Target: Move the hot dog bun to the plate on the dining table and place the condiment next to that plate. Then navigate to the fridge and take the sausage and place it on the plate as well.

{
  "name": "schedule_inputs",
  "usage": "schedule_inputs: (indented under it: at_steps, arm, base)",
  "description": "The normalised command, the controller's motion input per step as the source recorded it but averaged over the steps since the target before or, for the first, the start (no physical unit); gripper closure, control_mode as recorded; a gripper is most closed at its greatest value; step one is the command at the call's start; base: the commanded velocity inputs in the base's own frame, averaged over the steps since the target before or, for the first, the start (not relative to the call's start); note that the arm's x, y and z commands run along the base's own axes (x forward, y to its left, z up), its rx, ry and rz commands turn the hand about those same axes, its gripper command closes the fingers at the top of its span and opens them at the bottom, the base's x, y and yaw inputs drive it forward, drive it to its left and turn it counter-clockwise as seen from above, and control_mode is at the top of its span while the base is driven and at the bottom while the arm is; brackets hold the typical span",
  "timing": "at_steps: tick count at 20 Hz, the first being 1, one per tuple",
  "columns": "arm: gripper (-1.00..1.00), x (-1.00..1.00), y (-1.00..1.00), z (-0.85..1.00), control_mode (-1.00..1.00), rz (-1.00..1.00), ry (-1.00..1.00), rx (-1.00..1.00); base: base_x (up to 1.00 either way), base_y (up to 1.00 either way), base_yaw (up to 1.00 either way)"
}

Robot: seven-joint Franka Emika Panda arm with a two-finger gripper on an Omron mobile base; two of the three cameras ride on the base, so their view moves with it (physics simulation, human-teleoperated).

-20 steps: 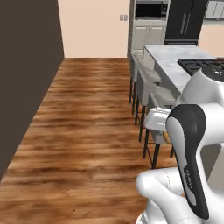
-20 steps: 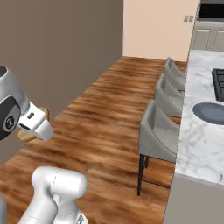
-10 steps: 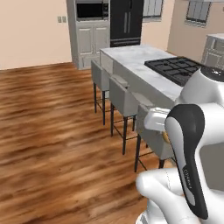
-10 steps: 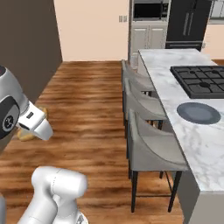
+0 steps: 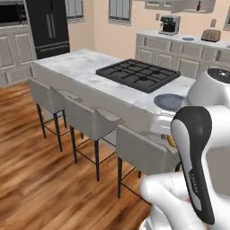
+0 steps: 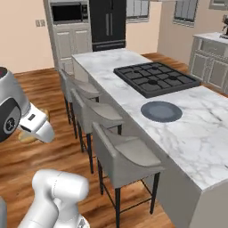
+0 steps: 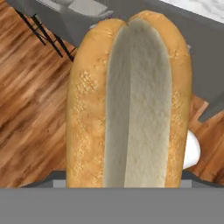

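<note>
Seeded golden-tan hot dog bun (image 7: 129,105), pale split crumb, clamped in gripper (image 6: 27,133). Round slate plate (image 6: 161,111) on veined marble dining table (image 6: 200,129).

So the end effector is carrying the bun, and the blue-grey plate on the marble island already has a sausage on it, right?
Not quite. The plate on the island is bare, as the right base view shows; no sausage lies on it. The end effector does carry the bun, seen in the hand view.
</note>
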Motion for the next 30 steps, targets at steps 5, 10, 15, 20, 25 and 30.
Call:
schedule_inputs:
  at_steps: [5, 10, 15, 20, 25, 30]
  arm:
    - [1.0, 0.0, 0.0, 0.0, 1.0, 0.0, 0.0, 0.0]
    - [1.0, 0.0, 0.0, 0.0, 1.0, 0.0, 0.0, 0.0]
    - [1.0, 0.0, 0.0, 0.0, 1.0, 0.0, 0.0, 0.0]
    - [1.0, 0.0, 0.0, 0.0, 1.0, 0.0, 0.0, 0.0]
    - [1.0, 0.0, 0.0, 0.0, 1.0, 0.0, 0.0, 0.0]
    - [1.0, 0.0, 0.0, 0.0, 1.0, 0.0, 0.0, 0.0]
  base:
    - [0.54, 0.67, -0.7]
    - [0.5, 0.69, -0.69]
    - [0.37, 0.72, -0.67]
    - [0.36, 0.74, -0.63]
    - [0.63, 0.6, -0.57]
    - [0.94, 0.1, -0.36]
